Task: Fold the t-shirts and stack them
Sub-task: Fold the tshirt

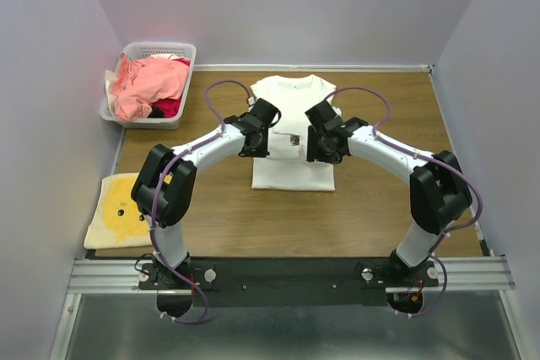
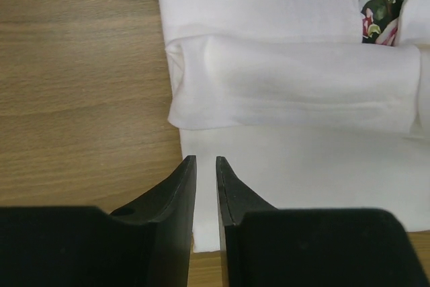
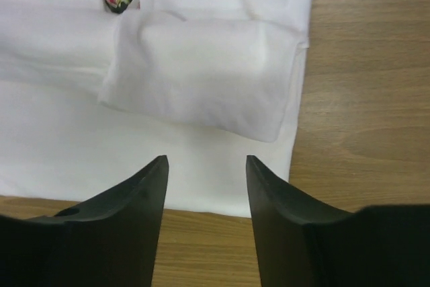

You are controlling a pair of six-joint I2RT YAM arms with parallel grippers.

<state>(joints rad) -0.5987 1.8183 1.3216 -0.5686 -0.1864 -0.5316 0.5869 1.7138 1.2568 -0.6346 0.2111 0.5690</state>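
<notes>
One white t-shirt (image 1: 293,173), under left claw (image 2: 205,160), right claw (image 3: 206,159) — sleeves folded

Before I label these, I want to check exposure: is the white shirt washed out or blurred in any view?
Top external: even light, white t-shirt bright, few folds readable. Left wrist: folds sharp with soft shadows; left pincer near-black. Right wrist: same, right pincer featureless black.

walls (image 1: 295,6) — plain pale lilac | table (image 1: 375,208) — brown wood grain | light: soft, even
</notes>
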